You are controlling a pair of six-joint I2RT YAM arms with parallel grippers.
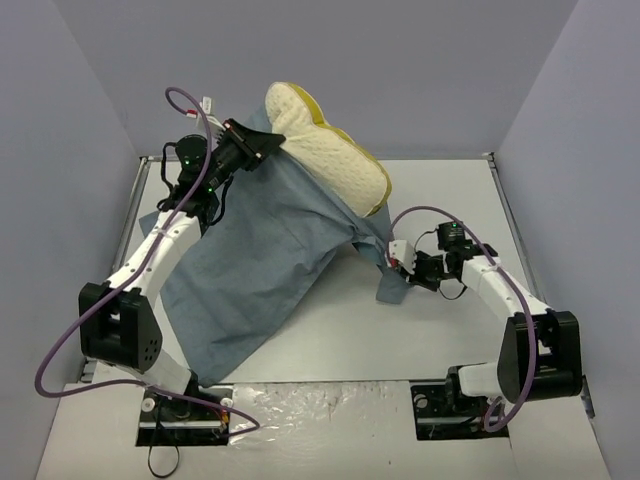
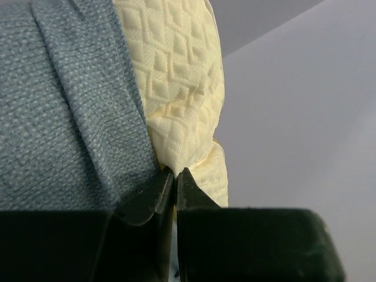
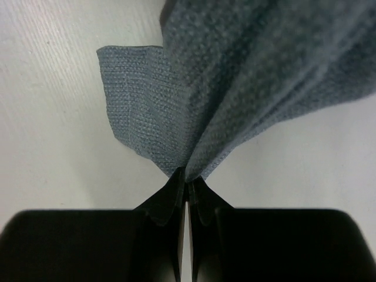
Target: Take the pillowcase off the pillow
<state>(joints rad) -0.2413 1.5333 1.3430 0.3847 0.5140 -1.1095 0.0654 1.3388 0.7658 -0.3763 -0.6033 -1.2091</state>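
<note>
Left gripper (image 1: pixel 270 146) was raised at far left, jaws pressed together on pillow (image 1: pixel 335 155) edge (just where pillowcase (image 1: pixel 255 265) hem met it). Pillow was tilted up above table (image 1: pixel 330 340), most of quilted face bare, underside against pillowcase. Pillowcase draped down left toward near edge. Right gripper (image 1: pixel 400 264) sat low over table, jaws clamped on bunched pillowcase corner.

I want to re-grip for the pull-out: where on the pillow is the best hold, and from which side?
Pinch the bare quilted end of the pillow, at its edge band, coming from the far side. Most of the pillow sticks out of the pillowcase, and the band looks thin.
</note>
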